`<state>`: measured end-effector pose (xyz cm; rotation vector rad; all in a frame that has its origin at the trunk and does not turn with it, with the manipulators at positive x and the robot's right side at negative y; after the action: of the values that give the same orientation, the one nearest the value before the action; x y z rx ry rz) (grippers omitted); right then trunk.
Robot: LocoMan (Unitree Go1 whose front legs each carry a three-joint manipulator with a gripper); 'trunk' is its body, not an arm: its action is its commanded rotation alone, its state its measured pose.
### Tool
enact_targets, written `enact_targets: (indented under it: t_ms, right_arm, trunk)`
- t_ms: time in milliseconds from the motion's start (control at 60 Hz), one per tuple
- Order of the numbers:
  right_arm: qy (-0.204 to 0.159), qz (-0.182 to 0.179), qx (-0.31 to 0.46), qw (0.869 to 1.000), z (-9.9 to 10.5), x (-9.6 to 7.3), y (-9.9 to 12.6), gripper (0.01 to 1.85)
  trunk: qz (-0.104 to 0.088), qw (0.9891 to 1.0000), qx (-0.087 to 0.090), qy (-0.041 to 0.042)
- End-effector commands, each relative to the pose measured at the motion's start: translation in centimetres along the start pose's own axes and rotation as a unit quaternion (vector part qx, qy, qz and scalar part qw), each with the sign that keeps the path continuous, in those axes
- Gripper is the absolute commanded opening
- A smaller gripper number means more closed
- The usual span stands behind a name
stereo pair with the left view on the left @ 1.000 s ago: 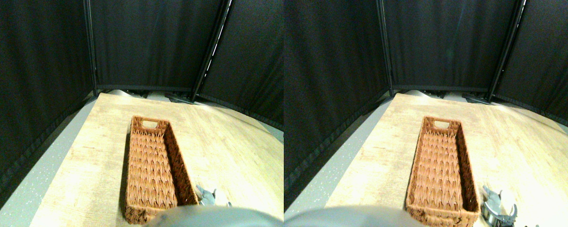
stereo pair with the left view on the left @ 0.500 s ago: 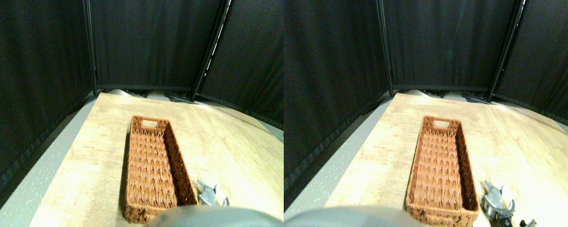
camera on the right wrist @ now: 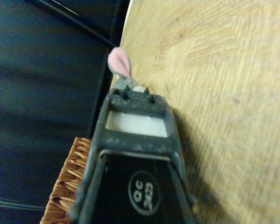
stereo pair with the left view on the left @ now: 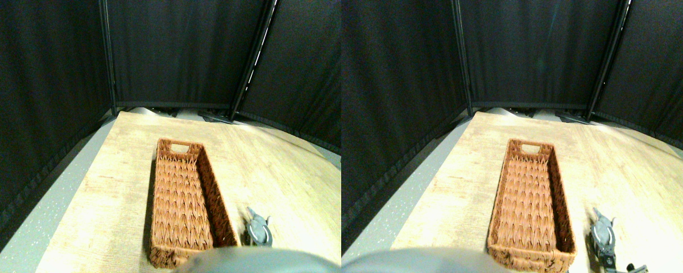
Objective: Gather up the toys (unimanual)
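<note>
1. Looking at the stereo pair view: the right gripper (stereo pair with the left view on the left: 258, 230) sits low on the wooden table (stereo pair with the left view on the left: 284, 170), just beside the near right corner of the wicker basket (stereo pair with the left view on the left: 182, 199), whose long axis runs away from the camera. No toy shows here.
2. Wrist view: a grey plush toy (camera on the right wrist: 123, 70) with a pink ear peeks past the jaw's tip, over the table beside the basket; its orientation and the jaws' state cannot be told.

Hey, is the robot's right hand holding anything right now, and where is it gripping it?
Cannot be told for sure. A small grey plush toy with a pink ear pokes out just past the tip of the right hand, but the grip itself is hidden.
</note>
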<state>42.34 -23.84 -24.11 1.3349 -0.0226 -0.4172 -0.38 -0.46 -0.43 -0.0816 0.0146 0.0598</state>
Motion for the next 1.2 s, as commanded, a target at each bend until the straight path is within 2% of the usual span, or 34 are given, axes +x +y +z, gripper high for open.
enact_targets:
  t_ms: [17, 117, 200, 267, 317, 450, 550, 583, 683, 850, 1033, 1200]
  right_arm:
    - [-0.011, 0.032, -0.022, 0.999, 0.2, 0.1, 1.2, 0.06]
    - [-0.003, 0.05, -0.031, 0.998, 0.3, 0.3, 1.7, 0.06]
    - [0.006, 0.061, -0.072, 0.996, 0.4, 0.4, 2.7, 0.06]
    - [0.031, 0.075, -0.096, 0.992, 0.5, 0.7, 3.7, 0.06]
    - [0.036, 0.088, -0.111, 0.989, 0.5, 0.9, 4.3, 0.06]
    - [0.063, 0.119, -0.16, 0.978, -0.3, 1.8, 6.9, 0.06]
    - [0.076, 0.121, -0.153, 0.978, -1.1, 2.3, 8.4, 0.06]
    - [0.089, 0.129, -0.161, 0.974, -1.5, 2.5, 8.9, 0.06]
    - [0.099, 0.137, -0.182, 0.969, -2.4, 2.8, 9.9, 0.06]
    - [0.119, 0.142, -0.172, 0.968, -3.7, 3.1, 10.9, 0.06]
    - [0.13, 0.124, -0.157, 0.971, -5.4, 3.3, 12.0, 0.06]
    - [0.158, 0.148, -0.173, 0.961, -6.9, 3.3, 13.2, 0.06]
  trunk:
    - [0.004, 0.9999, -0.008, 0.0077]
    - [0.004, 0.9999, -0.008, 0.0073]
    - [0.004, 0.9999, -0.012, 0.005]
    - [0.007, 0.9999, -0.014, 0.0044]
    - [0.008, 0.9998, -0.018, 0.0025]
    - [0.015, 0.9994, -0.03, -0.0008]
    - [0.021, 0.999, -0.039, -0.0032]
    - [0.023, 0.9988, -0.044, -0.0039]
    - [0.031, 0.9981, -0.054, -0.0052]
    - [0.042, 0.9967, -0.069, -0.0081]
    - [0.053, 0.9951, -0.084, -0.0104]
    - [0.06, 0.9935, -0.095, -0.0119]
